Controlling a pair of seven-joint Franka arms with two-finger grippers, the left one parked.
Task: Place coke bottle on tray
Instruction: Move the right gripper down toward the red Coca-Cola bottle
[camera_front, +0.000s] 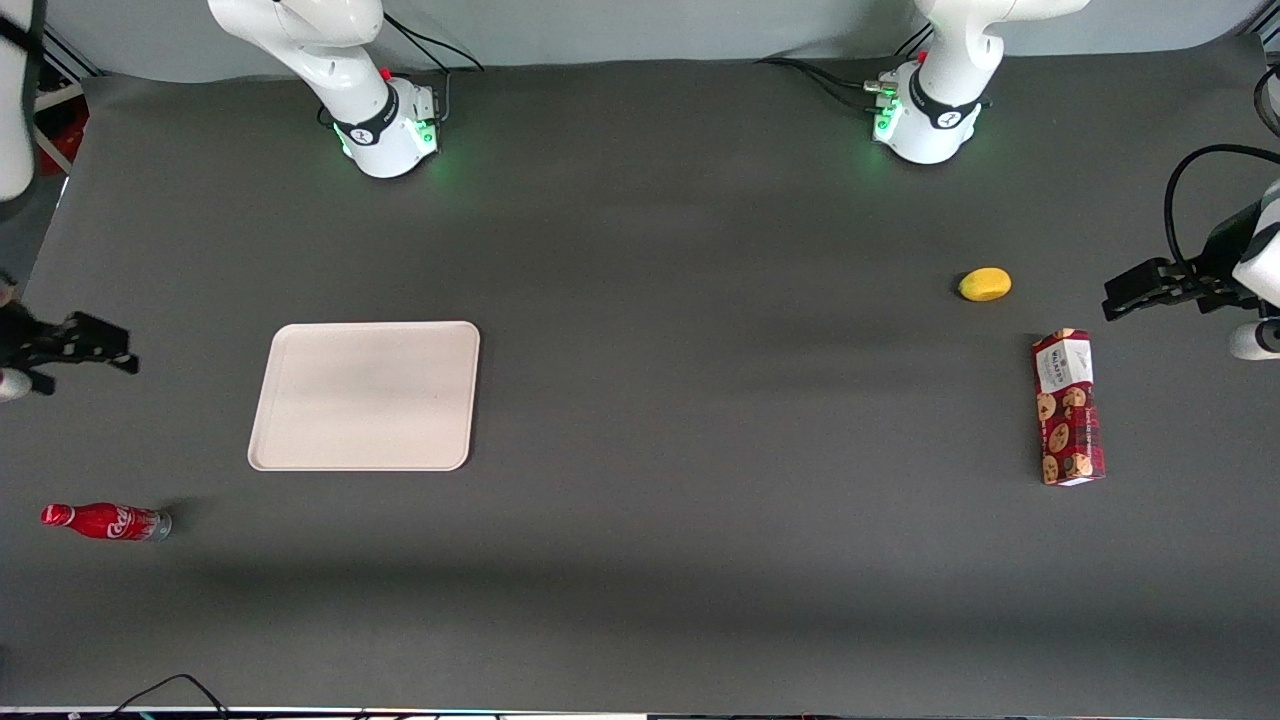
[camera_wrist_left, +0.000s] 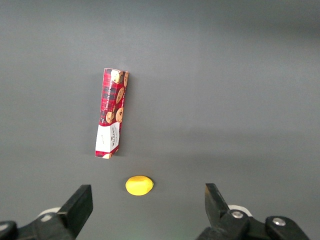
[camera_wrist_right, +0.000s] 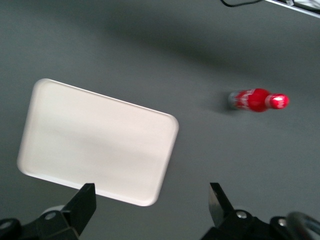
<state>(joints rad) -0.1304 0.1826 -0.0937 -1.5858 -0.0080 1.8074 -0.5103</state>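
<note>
Front view. The coke bottle (camera_front: 105, 521) is seen lying on its side on the tabletop (camera_front: 700, 400), at the working arm's end, nearer the front camera than the tray (camera_front: 365, 395) and clear of it. Its long axis runs along the table's length; the red cap is turned toward the table's end, the silvery base toward the middle. The tray is bare. The gripper (camera_front: 90, 345) is held at the table's edge, above the surface, farther from the camera than the bottle and well apart from it; nothing is held. A cookie box (camera_front: 1068, 408) and a small yellow object (camera_front: 985, 284) are noted toward the parked arm's end, well out of the way.

Left wrist view. Only the cookie box (camera_wrist_left: 111, 121) and the yellow object (camera_wrist_left: 139, 185) are shown; nothing of the task is present.

Right wrist view. The gripper (camera_wrist_right: 152, 202) is seen with its fingers spread wide and nothing between them. The tray (camera_wrist_right: 97, 141) and the bottle (camera_wrist_right: 257, 100) are both in sight below, apart from one another.

Judgement. The reach is taken to be the step in hand. The bottle would best be approached from above, with the fingers set across its long axis, and closed on the wide body, not the neck. Being round, it is likely to roll if nudged.
</note>
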